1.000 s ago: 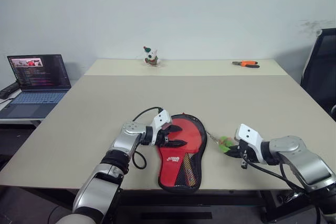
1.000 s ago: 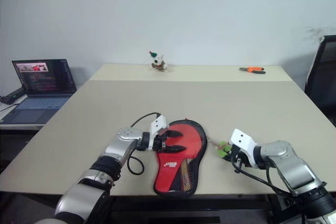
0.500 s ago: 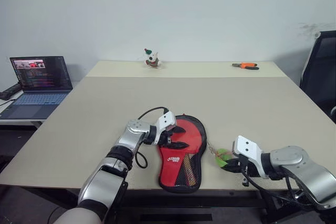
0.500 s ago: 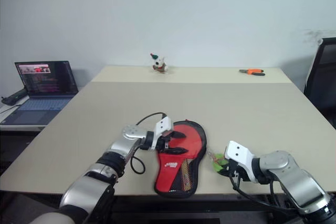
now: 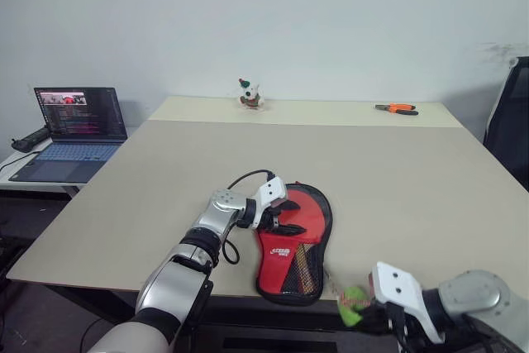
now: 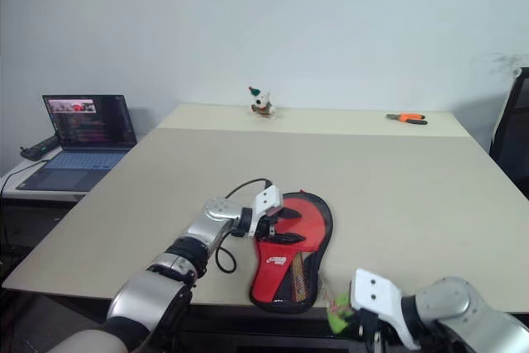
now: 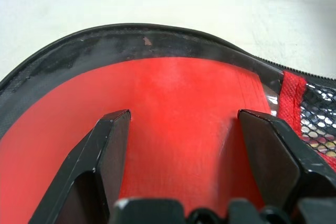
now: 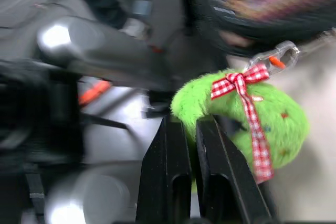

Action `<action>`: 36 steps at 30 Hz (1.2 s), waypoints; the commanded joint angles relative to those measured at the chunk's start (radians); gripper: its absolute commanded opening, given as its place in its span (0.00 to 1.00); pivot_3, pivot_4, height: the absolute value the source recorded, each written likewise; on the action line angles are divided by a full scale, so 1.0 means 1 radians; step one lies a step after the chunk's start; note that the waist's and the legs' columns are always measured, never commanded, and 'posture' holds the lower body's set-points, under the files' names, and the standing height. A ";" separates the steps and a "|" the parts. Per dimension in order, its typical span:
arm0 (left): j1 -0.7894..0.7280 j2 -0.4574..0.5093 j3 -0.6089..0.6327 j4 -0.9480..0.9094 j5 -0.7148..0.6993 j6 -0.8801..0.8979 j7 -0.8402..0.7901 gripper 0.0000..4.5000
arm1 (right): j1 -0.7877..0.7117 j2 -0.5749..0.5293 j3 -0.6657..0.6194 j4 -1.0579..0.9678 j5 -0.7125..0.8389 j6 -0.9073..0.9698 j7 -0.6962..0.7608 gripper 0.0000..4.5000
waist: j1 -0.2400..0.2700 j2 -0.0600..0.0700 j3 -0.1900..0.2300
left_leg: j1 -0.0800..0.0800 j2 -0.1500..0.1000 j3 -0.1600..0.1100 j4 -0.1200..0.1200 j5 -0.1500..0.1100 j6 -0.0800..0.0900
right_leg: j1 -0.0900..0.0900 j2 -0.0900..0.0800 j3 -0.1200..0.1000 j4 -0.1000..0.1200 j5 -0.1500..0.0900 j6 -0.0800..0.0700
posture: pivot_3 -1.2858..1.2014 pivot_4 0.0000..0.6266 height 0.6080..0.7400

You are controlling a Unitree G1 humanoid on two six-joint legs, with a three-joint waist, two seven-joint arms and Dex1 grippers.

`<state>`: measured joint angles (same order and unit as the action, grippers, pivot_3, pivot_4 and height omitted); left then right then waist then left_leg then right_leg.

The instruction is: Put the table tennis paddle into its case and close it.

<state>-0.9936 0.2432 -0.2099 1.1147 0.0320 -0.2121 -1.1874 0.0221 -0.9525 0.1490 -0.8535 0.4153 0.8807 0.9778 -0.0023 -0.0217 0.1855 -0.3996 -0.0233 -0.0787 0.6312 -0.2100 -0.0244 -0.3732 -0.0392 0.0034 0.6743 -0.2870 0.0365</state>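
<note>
The case [image 5: 294, 243] lies red-and-mesh side up near the front edge of the table [image 5: 397, 171], its round end pointing away from me. My left gripper [image 5: 287, 216] is open, its black fingers [image 7: 113, 145] spread flat over the red round end. A thin cord runs from the case's lower right edge to a fuzzy green pull tag [image 5: 353, 307] with a checked bow, which hangs just past the table's front edge. My right gripper [image 8: 188, 124] is shut on that tag [image 8: 247, 114]. The paddle is hidden.
An open laptop [image 5: 76, 121] sits on a side desk to the left. A small toy figure [image 5: 250, 94] and orange-handled pliers [image 5: 397, 108] lie at the far end of the table. A black chair [image 5: 514, 113] stands at the right.
My right gripper has drawn back toward me with the green tag, from beside the case to beyond the table's front edge. The left gripper has stayed on the case. The camera has shifted.
</note>
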 commanded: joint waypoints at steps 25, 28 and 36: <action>-0.003 -0.042 -0.002 0.088 0.079 -0.023 0.102 0.79 | -0.171 0.128 0.143 -0.069 0.154 0.147 -0.194 0.25 | 0.000 -0.004 -0.002 | 0.000 0.001 -0.002 -0.001 0.000 0.000 | 0.000 0.000 -0.001 -0.002 0.000 0.000 | 0.52 0.24 1.00; 0.023 -0.033 0.024 0.070 0.060 -0.016 0.110 0.79 | -0.197 0.082 0.072 -0.044 0.176 0.133 -0.154 0.48 | -0.004 -0.004 -0.003 | 0.000 0.001 -0.002 -0.001 0.000 0.000 | 0.000 0.000 -0.001 -0.002 0.000 0.000 | 0.52 0.24 1.00; 0.128 0.047 0.117 -0.115 -0.032 0.060 0.085 0.79 | -0.397 0.062 -0.077 0.246 0.179 0.062 -0.098 0.80 | -0.025 -0.004 -0.003 | 0.002 0.002 -0.001 -0.001 0.000 0.000 | 0.000 0.001 0.001 0.000 0.000 0.000 | 0.52 0.24 1.00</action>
<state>-0.8951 0.2668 -0.1008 1.0212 0.0039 -0.1791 -1.1028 -0.3521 -0.8834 0.0943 -0.6460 0.6056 0.9833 0.8578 -0.0276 -0.0257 0.1826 -0.3976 -0.0216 -0.0794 0.6294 -0.2100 -0.0243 -0.3733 -0.0386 0.0048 0.6740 -0.2870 0.0365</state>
